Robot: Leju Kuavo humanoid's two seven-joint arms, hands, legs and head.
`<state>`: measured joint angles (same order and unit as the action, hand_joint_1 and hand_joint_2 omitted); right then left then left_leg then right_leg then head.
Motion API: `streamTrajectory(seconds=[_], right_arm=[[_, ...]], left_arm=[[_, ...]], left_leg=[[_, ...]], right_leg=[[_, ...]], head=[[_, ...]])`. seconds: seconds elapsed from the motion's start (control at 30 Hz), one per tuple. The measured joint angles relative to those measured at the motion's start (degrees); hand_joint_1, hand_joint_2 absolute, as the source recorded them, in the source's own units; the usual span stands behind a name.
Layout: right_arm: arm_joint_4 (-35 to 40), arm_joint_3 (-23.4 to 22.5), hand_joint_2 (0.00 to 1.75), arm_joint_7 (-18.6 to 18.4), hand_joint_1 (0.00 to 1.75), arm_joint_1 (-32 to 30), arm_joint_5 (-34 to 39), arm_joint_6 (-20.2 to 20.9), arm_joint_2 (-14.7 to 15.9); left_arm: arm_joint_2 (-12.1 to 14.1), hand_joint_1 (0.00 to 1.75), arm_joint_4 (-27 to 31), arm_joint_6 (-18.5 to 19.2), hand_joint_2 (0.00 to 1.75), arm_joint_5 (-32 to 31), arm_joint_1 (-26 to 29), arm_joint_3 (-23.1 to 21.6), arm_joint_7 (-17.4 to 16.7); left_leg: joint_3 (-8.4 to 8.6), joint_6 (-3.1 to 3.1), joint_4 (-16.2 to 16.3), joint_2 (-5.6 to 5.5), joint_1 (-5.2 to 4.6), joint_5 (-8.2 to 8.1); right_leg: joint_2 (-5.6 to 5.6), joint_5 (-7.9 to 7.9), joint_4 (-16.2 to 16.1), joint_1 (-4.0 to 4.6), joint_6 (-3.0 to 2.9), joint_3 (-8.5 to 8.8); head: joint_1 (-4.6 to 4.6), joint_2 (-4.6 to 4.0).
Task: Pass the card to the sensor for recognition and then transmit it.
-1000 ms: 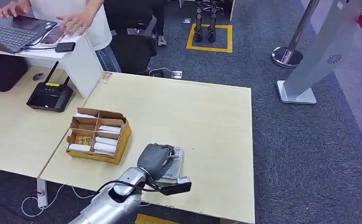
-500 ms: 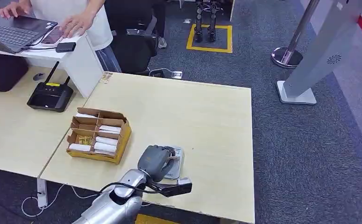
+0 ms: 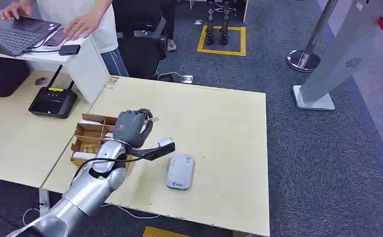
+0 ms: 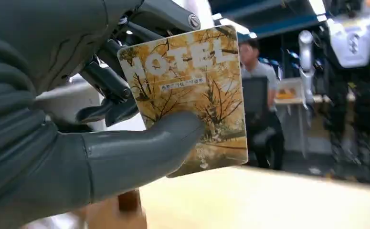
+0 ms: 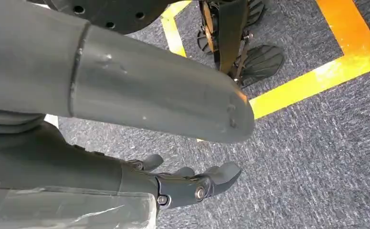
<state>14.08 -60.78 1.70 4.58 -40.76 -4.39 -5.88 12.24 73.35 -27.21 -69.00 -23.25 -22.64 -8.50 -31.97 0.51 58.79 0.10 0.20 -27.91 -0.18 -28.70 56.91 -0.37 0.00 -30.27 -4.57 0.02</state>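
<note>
The left hand [image 3: 131, 127] is being held raised above the light wooden table [image 3: 219, 128], over the far right part of the cardboard box [image 3: 83, 139], with the silver left arm [image 3: 88, 185] entering from the lower left of the head view. In the left wrist view the card [image 4: 192, 90] is being pinched between the thick grey thumb [image 4: 140, 150], which is pressing on its printed face, and the darker fingers [image 4: 107, 81] behind it; the left hand [image 4: 44, 109] is thus being kept closed on the card. The card is being shown upright and slightly tilted, clear of the table surface, and is printed with yellow autumn trees and the word "HOTEL". The sensor [image 3: 180, 171], a small white and grey reader, is lying flat on the table, to the right of the hand and nearer the table's front edge, apart from hand and card. The cardboard box is divided into compartments in which white rolls are being stored. In the right wrist view the right hand [image 5: 187, 183] is being held over grey carpet [image 5: 316, 157] marked with yellow tape; its fingers are being kept loosely curled and apart, with nothing in them. A black router [image 3: 53, 101] is standing on the adjoining desk, and a person [image 3: 80, 22] is working at a laptop [image 3: 14, 32] beyond it.
</note>
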Motion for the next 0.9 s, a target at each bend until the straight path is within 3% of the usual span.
streamTrajectory(seconds=[0.47,0.9], right_arm=[[0.0,0.0,0.00,0.0,0.00,0.1,-0.6,0.4,0.0],[0.0,0.0,0.00,-0.4,0.00,0.1,-0.6,0.0,0.0]], left_arm=[[6.3,1.75,-3.5,2.8,1.75,-2.9,-13.6,3.7,0.3],[7.9,1.75,-9.5,4.0,1.75,-1.0,-16.7,3.9,-0.3]], left_leg=[[-0.01,0.01,0.0,0.00,-0.01,0.02],[-0.05,0.01,0.0,0.01,-0.01,0.02]], right_leg=[[0.02,0.02,0.0,0.00,0.01,0.00],[0.03,0.02,0.0,-0.01,0.02,0.03]], head=[[0.00,0.00],[0.00,0.00]])
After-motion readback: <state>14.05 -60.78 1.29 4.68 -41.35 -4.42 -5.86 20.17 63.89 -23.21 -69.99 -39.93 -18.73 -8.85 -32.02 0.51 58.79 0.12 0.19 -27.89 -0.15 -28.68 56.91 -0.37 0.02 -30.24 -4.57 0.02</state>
